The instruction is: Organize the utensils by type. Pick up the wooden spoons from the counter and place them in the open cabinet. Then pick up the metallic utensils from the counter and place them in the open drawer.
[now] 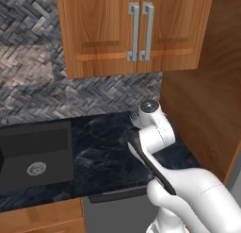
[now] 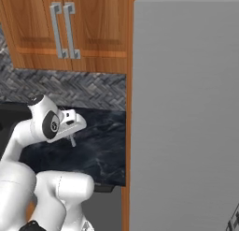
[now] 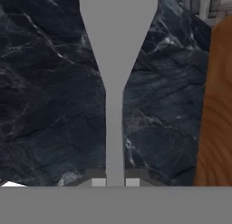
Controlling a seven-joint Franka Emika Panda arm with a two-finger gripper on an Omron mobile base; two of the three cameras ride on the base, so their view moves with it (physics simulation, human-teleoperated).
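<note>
My gripper [image 3: 115,182] is shut on a thin grey metallic utensil [image 3: 115,60]; its slim handle runs up from between the fingertips [image 3: 99,182] and widens into a fork head. It hangs over the black marble counter [image 3: 45,105], near the right end. In the right base view the gripper [image 2: 71,134] points down above the counter [image 2: 102,146], with the utensil [image 2: 73,142] as a short grey sliver beneath it. In the left base view the arm covers the hand above the counter [image 1: 103,152]. The wooden spoons, the open cabinet and the drawer are out of view.
A dark sink [image 1: 35,156] is set into the counter's left part. Wall cabinets with shut doors and silver bar handles [image 1: 136,29] hang above. A tall wooden side panel [image 1: 197,109] bounds the counter on the right, with a grey appliance front [image 2: 186,113] beyond.
</note>
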